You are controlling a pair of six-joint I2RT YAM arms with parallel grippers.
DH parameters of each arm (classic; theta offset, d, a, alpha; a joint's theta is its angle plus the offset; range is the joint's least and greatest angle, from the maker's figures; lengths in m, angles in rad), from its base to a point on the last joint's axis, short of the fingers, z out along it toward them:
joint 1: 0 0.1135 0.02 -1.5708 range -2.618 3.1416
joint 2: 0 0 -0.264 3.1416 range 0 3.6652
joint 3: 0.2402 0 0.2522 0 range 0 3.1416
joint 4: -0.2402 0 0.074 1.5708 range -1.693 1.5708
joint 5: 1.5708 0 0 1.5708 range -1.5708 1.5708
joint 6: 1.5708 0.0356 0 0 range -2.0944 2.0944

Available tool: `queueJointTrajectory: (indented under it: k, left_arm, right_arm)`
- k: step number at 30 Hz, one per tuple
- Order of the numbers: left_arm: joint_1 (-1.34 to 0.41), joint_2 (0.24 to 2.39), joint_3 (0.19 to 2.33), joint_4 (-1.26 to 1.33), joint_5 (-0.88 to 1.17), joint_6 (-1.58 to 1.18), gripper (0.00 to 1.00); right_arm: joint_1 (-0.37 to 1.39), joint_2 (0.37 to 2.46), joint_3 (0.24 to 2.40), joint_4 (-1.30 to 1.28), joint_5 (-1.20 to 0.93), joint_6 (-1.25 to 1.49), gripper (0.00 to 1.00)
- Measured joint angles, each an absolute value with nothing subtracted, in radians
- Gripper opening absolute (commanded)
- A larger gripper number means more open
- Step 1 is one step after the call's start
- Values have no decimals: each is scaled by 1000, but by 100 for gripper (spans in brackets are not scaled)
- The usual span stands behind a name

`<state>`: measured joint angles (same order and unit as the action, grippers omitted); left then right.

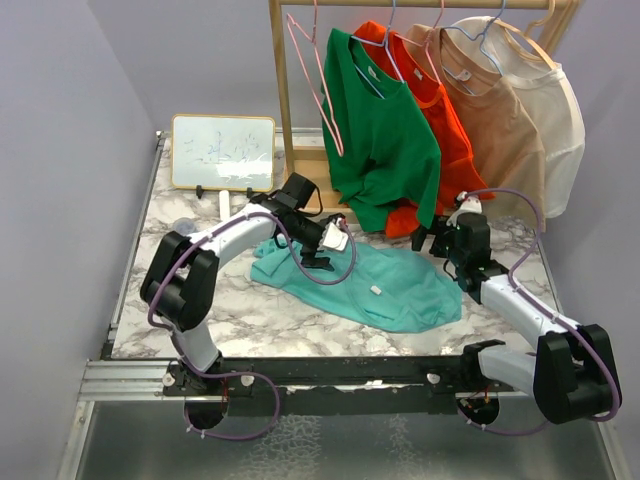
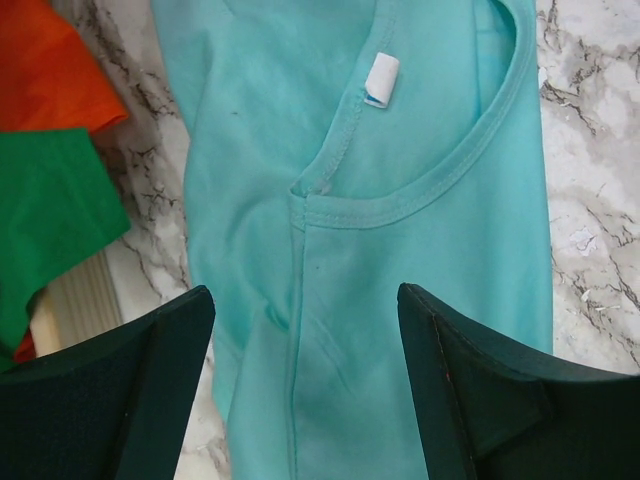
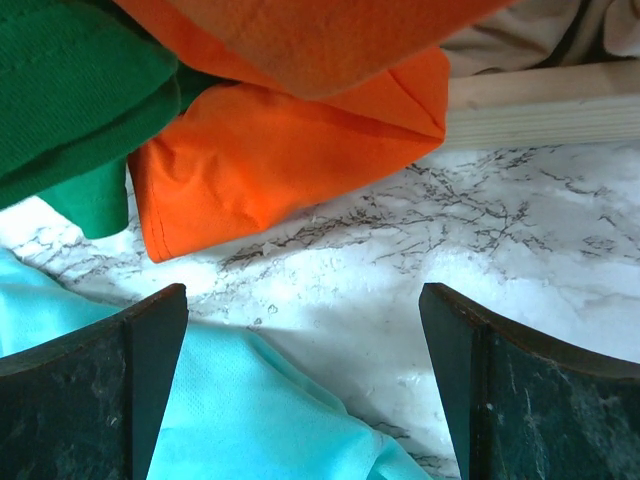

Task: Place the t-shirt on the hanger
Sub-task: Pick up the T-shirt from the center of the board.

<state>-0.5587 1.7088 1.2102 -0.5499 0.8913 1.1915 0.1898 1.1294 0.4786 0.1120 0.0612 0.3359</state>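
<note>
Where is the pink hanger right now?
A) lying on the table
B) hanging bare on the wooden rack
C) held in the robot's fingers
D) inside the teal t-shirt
B: the pink hanger hangs bare on the wooden rack, apart from the t-shirt.

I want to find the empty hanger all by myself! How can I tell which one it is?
Look at the wooden rack standing at the back of the marble table. At its left end, just left of the green shirt, hangs the hanger. It is thin pink wire with nothing on it, while the blue-grey hangers beside it all carry shirts.
</note>
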Motion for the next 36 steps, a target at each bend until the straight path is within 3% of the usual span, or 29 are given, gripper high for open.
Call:
queueJointTrajectory:
  k: [17,25,32,36]
  left_arm:
    - [-593,1874,1281,-620,896,1203,69]
    - [-593,1895,1312,-600,896,1169,43]
    - [-593,1903,1328,-623,897,1166,41]
    - [-593,1907,1328,-631,897,1166,18]
  right_arm:
    - [190,1053,479,29,35,338,100]
    - [190,1058,479,19,34,338,100]
    - [190,1081,479,20,33,336,99]
    - [190,1102,479,19,28,336,99]
